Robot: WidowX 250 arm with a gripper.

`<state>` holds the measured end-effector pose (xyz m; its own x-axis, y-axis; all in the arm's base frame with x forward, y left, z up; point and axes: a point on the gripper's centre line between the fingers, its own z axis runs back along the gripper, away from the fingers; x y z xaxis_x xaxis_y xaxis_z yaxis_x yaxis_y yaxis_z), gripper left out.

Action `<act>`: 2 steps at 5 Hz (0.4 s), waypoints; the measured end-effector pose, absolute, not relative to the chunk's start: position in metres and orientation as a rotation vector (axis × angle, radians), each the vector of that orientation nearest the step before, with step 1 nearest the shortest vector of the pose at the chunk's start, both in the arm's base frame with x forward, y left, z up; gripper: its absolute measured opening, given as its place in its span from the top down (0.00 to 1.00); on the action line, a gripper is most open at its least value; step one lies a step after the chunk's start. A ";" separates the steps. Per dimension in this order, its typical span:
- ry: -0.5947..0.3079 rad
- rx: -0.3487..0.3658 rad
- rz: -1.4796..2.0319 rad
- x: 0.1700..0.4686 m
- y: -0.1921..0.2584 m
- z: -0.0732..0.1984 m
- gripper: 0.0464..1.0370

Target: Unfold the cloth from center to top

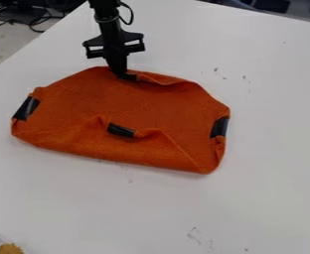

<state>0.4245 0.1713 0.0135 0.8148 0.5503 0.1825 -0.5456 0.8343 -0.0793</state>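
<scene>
Camera view: cloth (144, 101) seemingly unfolded toward the bench's (271, 193) far edge, the tool (123, 76) at its rim, grip unclear, should withdraw next.

The arm (105, 5) is cut off by the top edge. Where the tool (121, 74) meets the dark patch (129, 78) on the cloth (127, 101), black blurs into black. Folds hide part of the cloth. The lower-left corner crops a yellowish object (10, 249), its kind unclear.
</scene>
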 end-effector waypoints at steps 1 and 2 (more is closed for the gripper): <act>-0.200 0.002 0.595 0.423 0.175 0.013 0.60; -0.188 0.033 0.585 0.424 0.173 0.016 0.30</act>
